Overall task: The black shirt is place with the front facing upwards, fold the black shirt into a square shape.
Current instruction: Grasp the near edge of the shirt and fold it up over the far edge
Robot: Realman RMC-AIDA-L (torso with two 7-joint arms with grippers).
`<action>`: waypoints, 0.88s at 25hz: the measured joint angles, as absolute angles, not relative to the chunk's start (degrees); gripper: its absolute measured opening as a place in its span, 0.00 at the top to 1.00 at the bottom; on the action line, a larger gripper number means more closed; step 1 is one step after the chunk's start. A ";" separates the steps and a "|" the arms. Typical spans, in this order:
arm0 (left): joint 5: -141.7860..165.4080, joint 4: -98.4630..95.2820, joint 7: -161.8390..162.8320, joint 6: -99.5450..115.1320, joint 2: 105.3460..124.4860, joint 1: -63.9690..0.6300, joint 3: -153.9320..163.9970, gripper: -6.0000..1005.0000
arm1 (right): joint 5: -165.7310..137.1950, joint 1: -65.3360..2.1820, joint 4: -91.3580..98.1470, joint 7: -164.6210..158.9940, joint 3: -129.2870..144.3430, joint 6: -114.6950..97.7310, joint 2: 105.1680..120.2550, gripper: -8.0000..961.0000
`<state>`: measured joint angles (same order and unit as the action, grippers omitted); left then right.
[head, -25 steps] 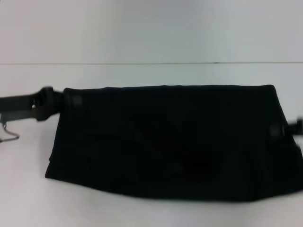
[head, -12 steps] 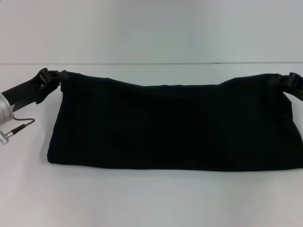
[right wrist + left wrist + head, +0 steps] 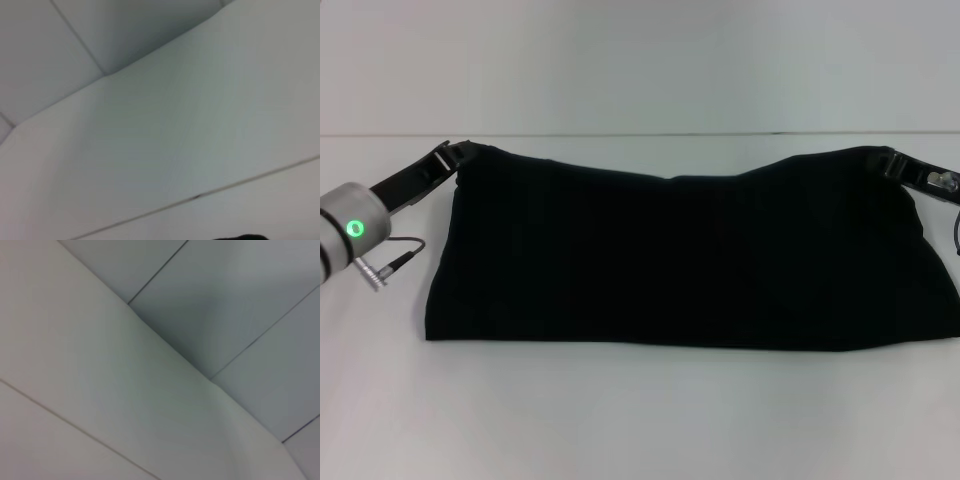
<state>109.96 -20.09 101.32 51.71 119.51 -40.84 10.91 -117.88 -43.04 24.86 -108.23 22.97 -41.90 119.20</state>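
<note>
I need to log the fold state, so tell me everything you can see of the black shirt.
The black shirt is plain dark cloth, folded into a wide band across the white table. No lettering or label shows. Its near edge lies flat; its far corners are raised, the middle sagging. The left gripper and right gripper meet those corners.

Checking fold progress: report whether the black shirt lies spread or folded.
Folded: the black shirt forms a long band, lettering hidden; left tool and right tool at its far corners.
</note>
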 joint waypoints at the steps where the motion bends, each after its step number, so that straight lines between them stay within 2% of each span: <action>1: 109.51 -20.01 100.47 50.72 119.83 -41.14 10.91 1.00 | -116.90 -43.22 24.54 -106.67 22.97 -40.26 119.50 0.92; 6: 107.79 -19.92 97.42 45.19 121.37 -42.70 11.12 1.00 | -112.21 -43.73 22.60 -99.98 22.97 -34.59 119.70 0.92; 16: 104.35 -18.98 90.94 41.23 122.95 -44.13 10.95 0.98 | -107.94 -45.07 20.27 -90.27 22.94 -31.25 119.83 0.91; 22: 97.89 -16.63 81.66 39.34 123.29 -44.39 10.89 0.85 | -99.88 -45.26 17.48 -79.76 22.93 -31.06 119.88 0.89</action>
<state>97.89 -16.63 81.66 39.34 123.29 -44.39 10.89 -99.88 -45.26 17.48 -79.76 22.94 -31.06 119.88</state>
